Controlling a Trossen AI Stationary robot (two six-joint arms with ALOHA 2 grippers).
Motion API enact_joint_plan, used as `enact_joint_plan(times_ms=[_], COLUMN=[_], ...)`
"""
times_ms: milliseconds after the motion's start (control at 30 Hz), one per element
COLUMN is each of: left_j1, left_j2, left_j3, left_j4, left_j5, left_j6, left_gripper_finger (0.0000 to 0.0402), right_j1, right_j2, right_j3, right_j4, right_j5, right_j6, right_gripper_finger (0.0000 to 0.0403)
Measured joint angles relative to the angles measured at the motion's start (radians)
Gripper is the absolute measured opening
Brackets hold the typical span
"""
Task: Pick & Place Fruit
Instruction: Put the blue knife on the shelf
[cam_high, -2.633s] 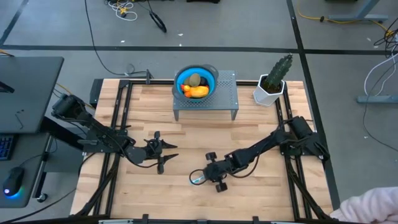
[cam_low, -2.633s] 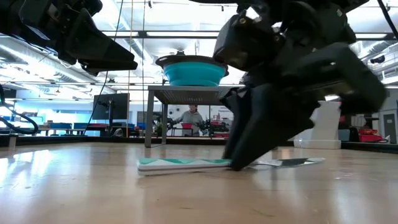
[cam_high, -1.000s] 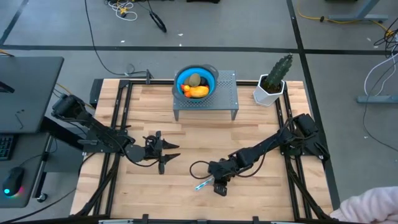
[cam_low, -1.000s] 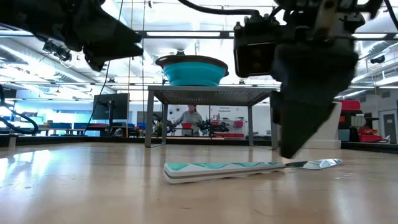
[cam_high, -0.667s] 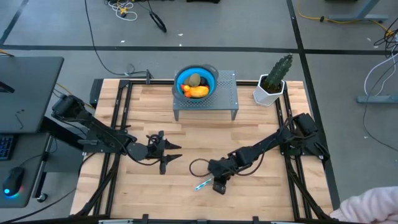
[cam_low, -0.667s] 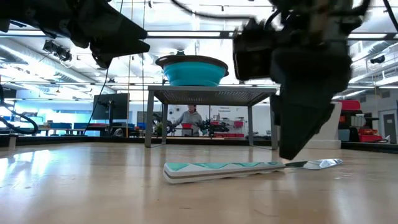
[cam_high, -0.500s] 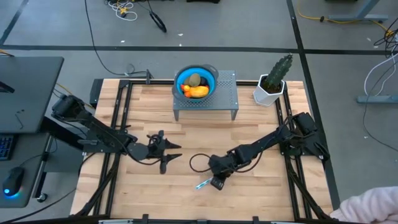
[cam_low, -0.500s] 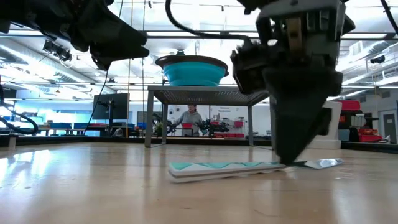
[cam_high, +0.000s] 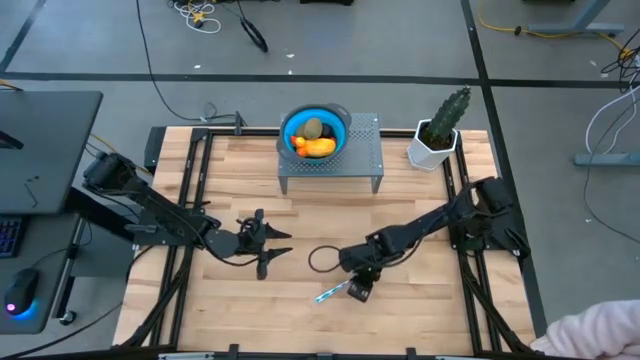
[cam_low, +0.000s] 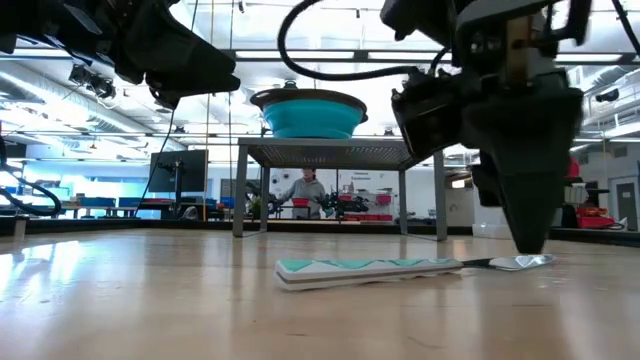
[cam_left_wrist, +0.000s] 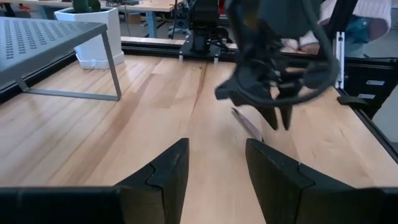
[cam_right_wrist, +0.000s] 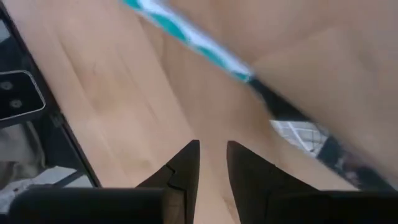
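Fruit (cam_high: 314, 137) sits in blue bowl (cam_high: 337, 121) on grey rack (cam_high: 366, 152), far side of table; I see orange and olive pieces, rest hidden. Knife (cam_low: 372, 269) lies flat on table (cam_high: 420, 300). Right gripper (cam_high: 361, 291) tip-down beside blade, fingers slightly parted, empty. Left gripper (cam_high: 266, 245) hovers apart, released, empty.

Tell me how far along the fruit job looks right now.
Done: the fruit already sits in the blue bowl on the metal stand. In hand: nothing; the right gripper points down beside the white-and-teal stick lying on the table, jaws narrowly apart. The left gripper waits open. Left: no loose fruit shows.
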Motion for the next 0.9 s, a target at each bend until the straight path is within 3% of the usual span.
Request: enact_joint_plan(times_ms=[333,633,900], left_j1=[0.0,0.0,0.0], left_j2=[0.0,0.0,0.0], left_j3=[-0.005,-0.044,-0.044], left_j4=[-0.026,-0.026,-0.016], left_j5=[-0.003,0.0,-0.004], left_j6=[0.006,0.0,0.001], left_gripper_finger=[0.0169,0.0169,0.0169], right_j1=[-0.052,-0.056,-0.046], right_j2=[-0.046,-0.046,-0.045], right_j3=[0.0,0.0,0.0], right_j4=[-0.246,-0.243,-0.225], right_j5=[0.089,0.149,0.098], right_j6=[-0.051,-0.018,-0.017], right_gripper_finger=[0.009,0.009,0.009])
